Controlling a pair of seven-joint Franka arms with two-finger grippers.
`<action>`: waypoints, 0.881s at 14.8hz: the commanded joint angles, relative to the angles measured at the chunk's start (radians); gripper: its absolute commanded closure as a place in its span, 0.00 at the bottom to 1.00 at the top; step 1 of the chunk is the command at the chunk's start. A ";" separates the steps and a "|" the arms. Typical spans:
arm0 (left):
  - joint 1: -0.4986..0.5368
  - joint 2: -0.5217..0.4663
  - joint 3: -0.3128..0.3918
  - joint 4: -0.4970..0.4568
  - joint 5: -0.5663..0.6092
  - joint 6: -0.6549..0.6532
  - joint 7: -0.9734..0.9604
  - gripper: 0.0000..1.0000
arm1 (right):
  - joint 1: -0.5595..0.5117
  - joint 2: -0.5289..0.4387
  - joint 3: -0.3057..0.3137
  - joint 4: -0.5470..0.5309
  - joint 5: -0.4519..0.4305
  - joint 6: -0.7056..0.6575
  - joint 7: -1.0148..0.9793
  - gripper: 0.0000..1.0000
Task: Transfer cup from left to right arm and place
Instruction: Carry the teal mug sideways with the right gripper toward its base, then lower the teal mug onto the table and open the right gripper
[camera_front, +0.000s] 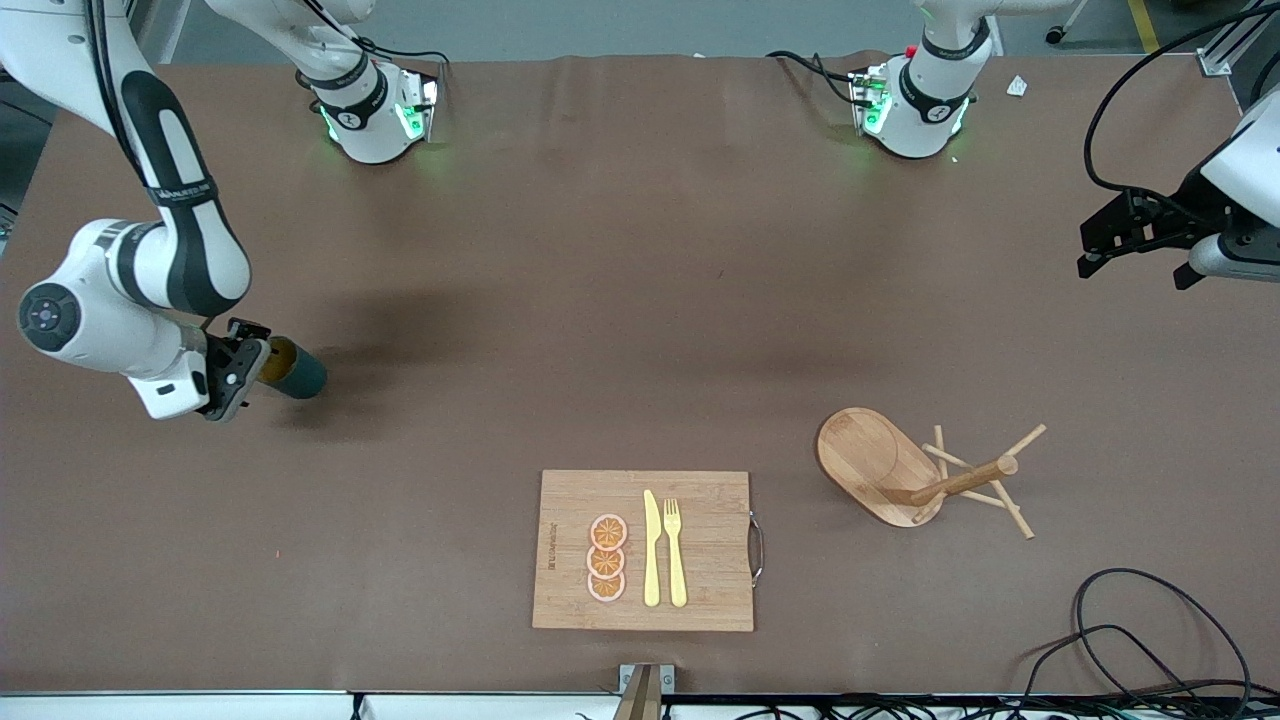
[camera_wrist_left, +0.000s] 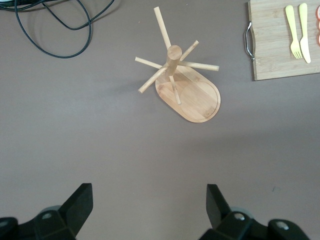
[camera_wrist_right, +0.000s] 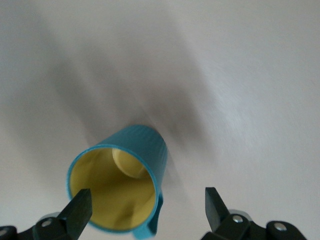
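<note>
- Right pincer (camera_wrist_right: 145, 207) spread wide above the cup (camera_wrist_right: 120, 187), which sits on the counter (camera_front: 640, 300) at the right arm's end; one finger (camera_wrist_right: 80, 207) over the rim could tip it on withdrawal.
- Left pincer (camera_wrist_left: 147, 207) wide, empty, waiting above the peg rack (camera_wrist_left: 182, 85).

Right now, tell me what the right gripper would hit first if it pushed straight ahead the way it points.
The cup. It sits below the open fingers of the right gripper, yellow mouth facing them. Whether they touch it is unclear.
</note>
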 joint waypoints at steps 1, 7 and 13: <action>0.001 -0.003 -0.006 0.002 0.020 -0.004 -0.006 0.00 | -0.023 -0.096 0.017 0.000 0.003 -0.092 0.240 0.00; 0.002 -0.003 -0.006 0.002 0.020 -0.004 -0.006 0.00 | 0.049 -0.230 0.023 0.032 0.002 -0.232 0.811 0.00; 0.001 -0.003 -0.006 0.002 0.020 -0.004 -0.006 0.00 | 0.076 -0.230 0.025 0.274 -0.007 -0.529 1.069 0.00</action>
